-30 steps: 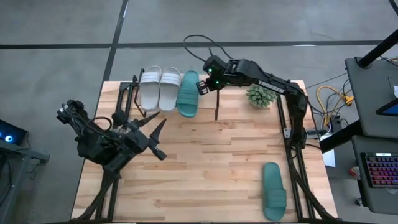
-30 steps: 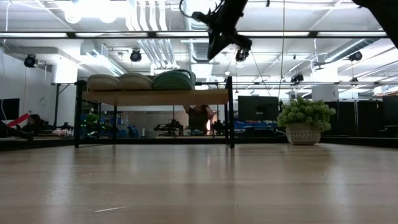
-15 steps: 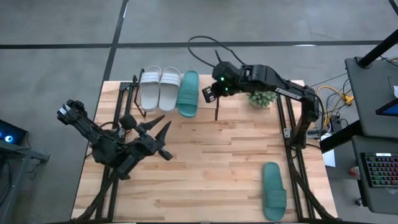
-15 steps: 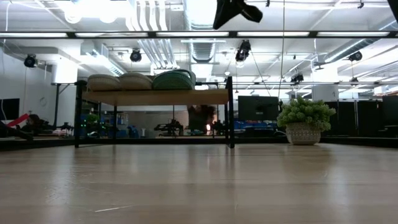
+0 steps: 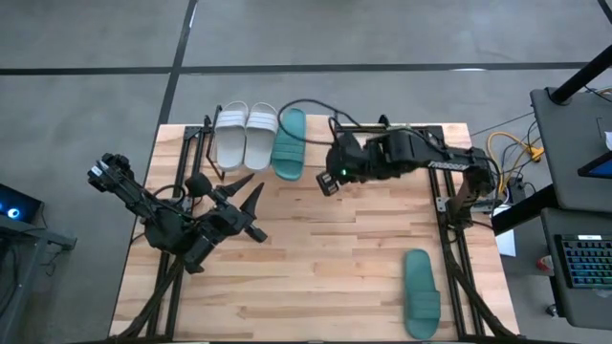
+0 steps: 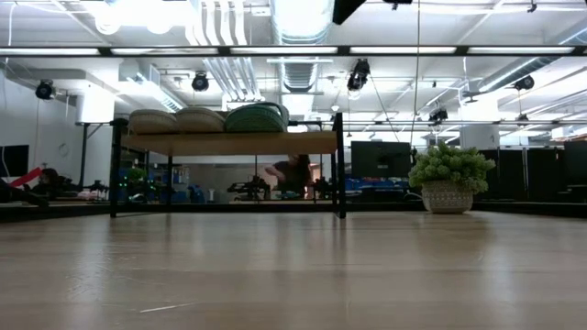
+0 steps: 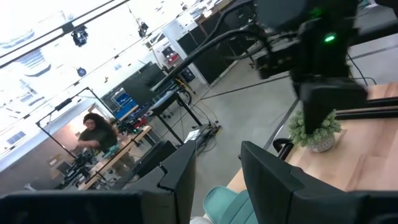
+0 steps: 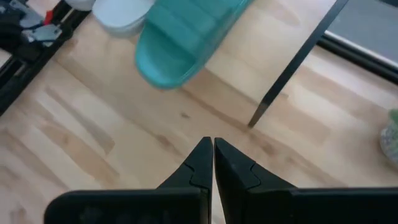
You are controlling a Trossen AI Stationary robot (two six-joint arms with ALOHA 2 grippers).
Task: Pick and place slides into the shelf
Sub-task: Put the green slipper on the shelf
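The shelf stands at the table's far left. Resting on its plank top are two pale slides and one teal slide, whose toe end juts over the plank's near edge. A second teal slide lies flat on the table near the right front corner. My right gripper is shut and empty, hovering over the table just on the near side of the shelf. My left gripper is held over the left part of the table, open and empty, pointing level toward the shelf.
A potted plant stands at the far right, under my right arm in the high view. A black cable loops over the far edge. Bare wooden tabletop lies between the two arms and the loose slide.
My right gripper, shut the whole time, has swung from beside the teal slide on the shelf toward the table's near edge and middle, and has risen to the top edge of the low view. The slides on the shelf have stayed put. My left gripper has edged slightly toward the table's middle.
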